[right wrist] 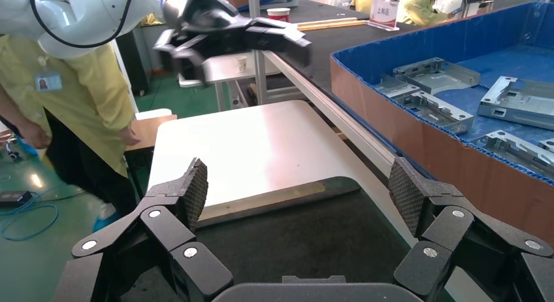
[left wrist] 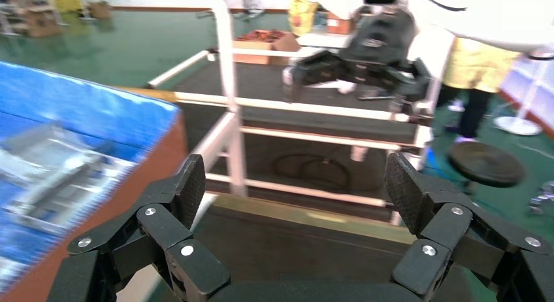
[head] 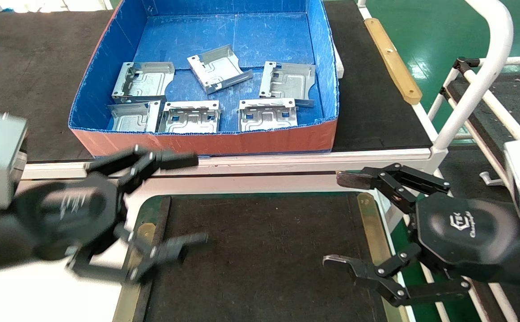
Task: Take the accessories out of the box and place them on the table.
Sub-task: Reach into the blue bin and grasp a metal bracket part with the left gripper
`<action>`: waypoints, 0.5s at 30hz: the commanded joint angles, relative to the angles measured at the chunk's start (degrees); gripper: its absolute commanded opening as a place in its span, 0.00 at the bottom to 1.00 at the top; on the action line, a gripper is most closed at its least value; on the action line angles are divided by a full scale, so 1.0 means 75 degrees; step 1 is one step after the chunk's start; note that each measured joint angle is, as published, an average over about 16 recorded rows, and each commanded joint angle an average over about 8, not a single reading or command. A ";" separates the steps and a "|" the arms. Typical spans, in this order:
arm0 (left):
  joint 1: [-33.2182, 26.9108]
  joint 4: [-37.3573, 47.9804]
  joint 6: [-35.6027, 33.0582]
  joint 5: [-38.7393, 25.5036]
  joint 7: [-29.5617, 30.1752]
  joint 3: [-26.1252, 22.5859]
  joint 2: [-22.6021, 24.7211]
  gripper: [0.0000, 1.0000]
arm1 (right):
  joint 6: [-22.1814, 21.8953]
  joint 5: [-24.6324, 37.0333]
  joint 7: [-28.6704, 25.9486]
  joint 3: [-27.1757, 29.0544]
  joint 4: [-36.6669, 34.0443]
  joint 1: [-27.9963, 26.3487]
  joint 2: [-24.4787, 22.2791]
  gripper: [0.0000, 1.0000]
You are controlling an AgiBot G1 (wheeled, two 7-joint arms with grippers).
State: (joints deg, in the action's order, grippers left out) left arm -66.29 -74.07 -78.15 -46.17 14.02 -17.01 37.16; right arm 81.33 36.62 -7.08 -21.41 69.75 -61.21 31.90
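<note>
While both jaws stand wide and empty, the left gripper and right gripper hover over the table, near the box. All six accessories lie inside the box; none is on the table, so no transfer has begun.

Black-matted bench carries the blue box.

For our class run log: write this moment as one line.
left gripper: open, over table | right gripper: open, empty | accessories: six in box
</note>
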 commanded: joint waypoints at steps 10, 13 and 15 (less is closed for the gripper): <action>-0.1235 0.0273 0.1433 -0.1486 0.0834 -0.0562 0.0693 1.00 | 0.0000 0.0000 0.0000 0.0000 0.0000 0.0000 0.0000 1.00; -0.1635 0.0492 0.1811 -0.1992 0.1104 -0.0784 0.0963 1.00 | 0.0000 0.0000 0.0000 0.0000 0.0000 0.0000 0.0000 1.00; -0.1891 0.0666 0.2069 -0.2333 0.1279 -0.0930 0.1150 1.00 | 0.0000 0.0000 0.0000 0.0000 0.0000 0.0000 0.0000 1.00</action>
State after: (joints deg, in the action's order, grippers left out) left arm -80.13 -68.89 -62.68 -63.55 23.69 -23.92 45.66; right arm 81.33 36.62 -7.08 -21.41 69.75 -61.21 31.90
